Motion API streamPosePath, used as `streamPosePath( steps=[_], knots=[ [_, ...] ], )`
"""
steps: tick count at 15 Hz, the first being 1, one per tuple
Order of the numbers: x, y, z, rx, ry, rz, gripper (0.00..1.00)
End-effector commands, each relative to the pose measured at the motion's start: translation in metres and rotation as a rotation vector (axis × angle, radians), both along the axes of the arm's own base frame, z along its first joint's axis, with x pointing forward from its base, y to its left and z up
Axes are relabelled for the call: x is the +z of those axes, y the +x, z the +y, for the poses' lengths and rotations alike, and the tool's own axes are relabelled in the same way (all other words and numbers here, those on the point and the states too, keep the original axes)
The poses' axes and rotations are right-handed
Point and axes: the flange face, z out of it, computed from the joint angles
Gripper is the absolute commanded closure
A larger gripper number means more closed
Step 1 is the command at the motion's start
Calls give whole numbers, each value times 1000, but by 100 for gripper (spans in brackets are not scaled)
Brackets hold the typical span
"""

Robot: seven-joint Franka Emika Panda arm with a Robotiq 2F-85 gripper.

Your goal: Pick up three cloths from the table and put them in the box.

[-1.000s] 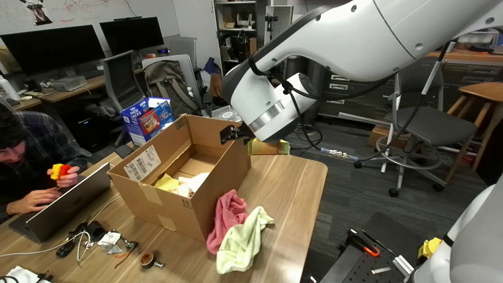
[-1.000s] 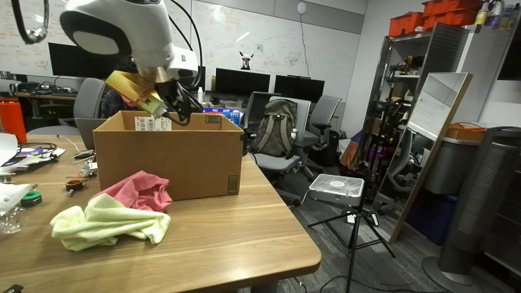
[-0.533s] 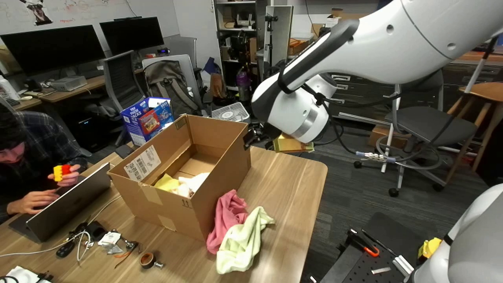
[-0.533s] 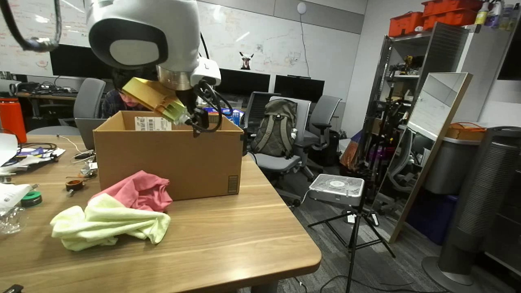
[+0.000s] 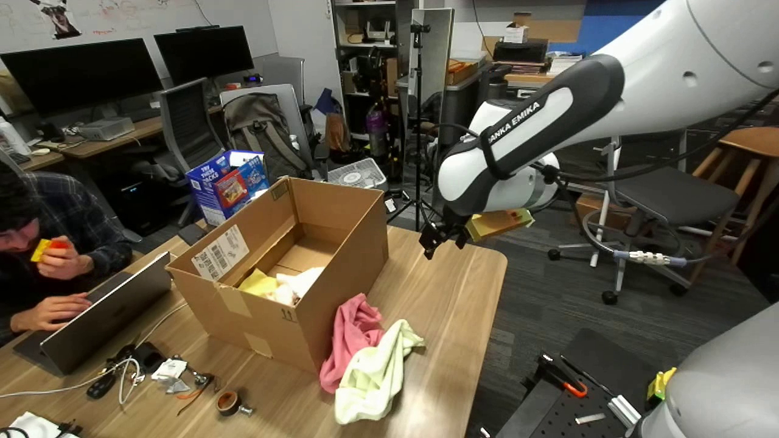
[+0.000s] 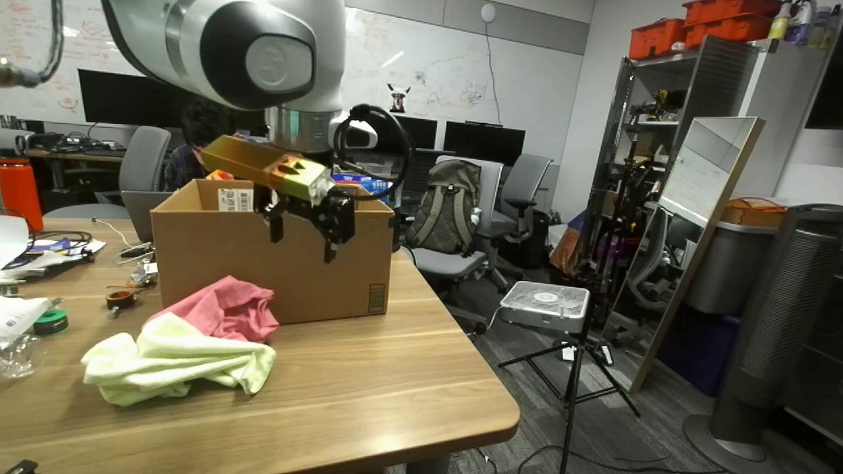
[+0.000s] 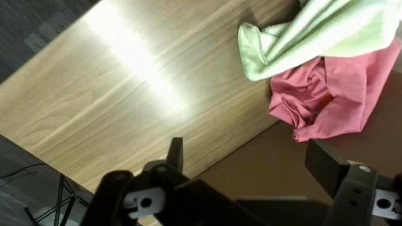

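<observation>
Nearest to us, in an exterior view, a soft, pale yellow-green cloth (image 6: 171, 362) is lying crumpled on the brown, wood-grained worktop (image 6: 369, 388). Directly behind it we are seeing a crumpled pink cloth (image 6: 234, 309); the pale one is covering a part of it, as the wrist view is also showing. Somewhat farther and higher, the black, two-fingered pincer (image 6: 303, 247) is hanging in the air, pointing downward. In the wrist view we are finding its fingers (image 7: 326, 168) standing well apart from each other, and the pincer is hovering away from both these cloths.

Behind the pincer, a large, rectangular cardboard box (image 6: 204, 250) is standing upright with its top open, and the pink cloth is lying close by its long wall. In an exterior view we are looking down into this box: a crumpled yellow piece (image 5: 258, 283) and a crumpled white piece (image 5: 301, 283), both looking like fabric to us, are lying inside, just beside each other.

Beyond the box, a person in a dark checked shirt (image 5: 73, 207) is bending toward an open grey laptop (image 5: 112, 316). Farther back, an olive backpack (image 6: 451, 210) is resting on a grey chair (image 6: 448, 266), and black monitors (image 6: 484, 145) are standing before a whiteboard (image 6: 454, 59).
</observation>
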Motion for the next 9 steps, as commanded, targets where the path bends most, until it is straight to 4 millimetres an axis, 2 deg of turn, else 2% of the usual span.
streamPosePath(
  steps=[1,3,5,9],
  knots=[
    [38,-6,14,45,-83,61,0],
    [45,-10,26,90,-105,97,0],
    [42,-14,36,137,-119,133,0],
    [23,-21,52,207,-150,187,0]
  ],
)
